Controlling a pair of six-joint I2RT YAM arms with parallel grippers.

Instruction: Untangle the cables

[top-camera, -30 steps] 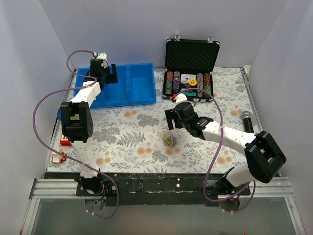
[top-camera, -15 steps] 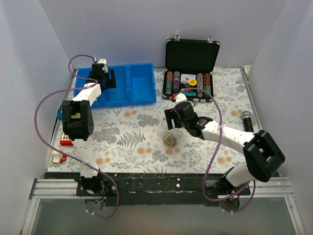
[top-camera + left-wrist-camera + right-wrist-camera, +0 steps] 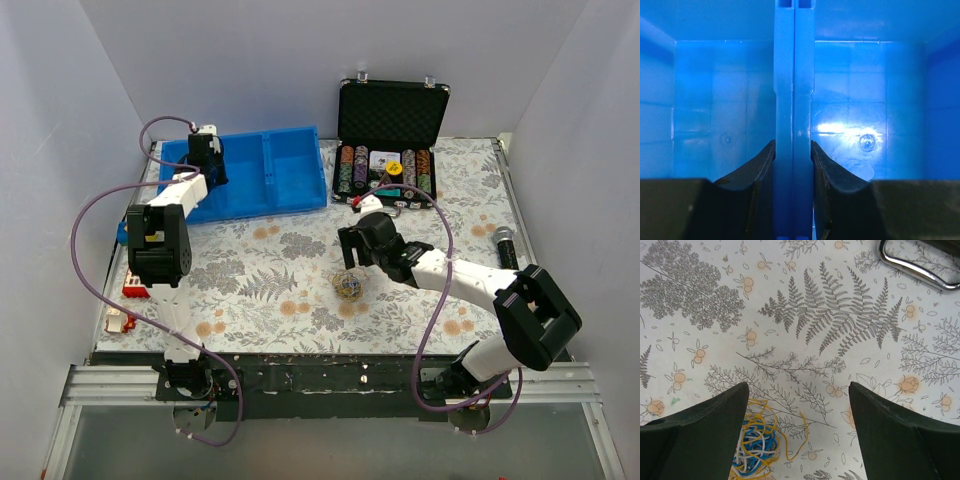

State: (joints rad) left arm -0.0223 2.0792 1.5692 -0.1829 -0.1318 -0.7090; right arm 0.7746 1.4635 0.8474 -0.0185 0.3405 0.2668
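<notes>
The cables [image 3: 348,287] lie as a small knotted ball of yellow, blue and whitish wire on the floral tabletop [image 3: 250,290], toward its near middle and well apart from both side edges. The right pincer [image 3: 346,250] hangs open just beyond the ball on its far side, holding nothing. In the right wrist view the right pincer [image 3: 797,385] has its jaws spread wide over bare cloth. The cables [image 3: 757,442] sit low in the frame, close against the left finger, with one loose yellow loop straying toward the middle.

The left pincer [image 3: 208,165] is far off at the far left. Its fingers [image 3: 757,170] are pressed to both faces of the blue bin's [image 3: 290,170] dividing wall [image 3: 794,125], so it grips the bin and not the wires.

The step in hand looks to be the right arm's approach to the knot. It would probably go best if the arm first draws back toward the near edge until the ball is centred between the fingers, then descends. Closing on the stray yellow loop, rather than on the whole ball, should let one strand be drawn out without tightening the knot. A light ball will likely just drag along when pulled, so the left arm would need to let go of the bin and come over to pin the opposite side.
</notes>
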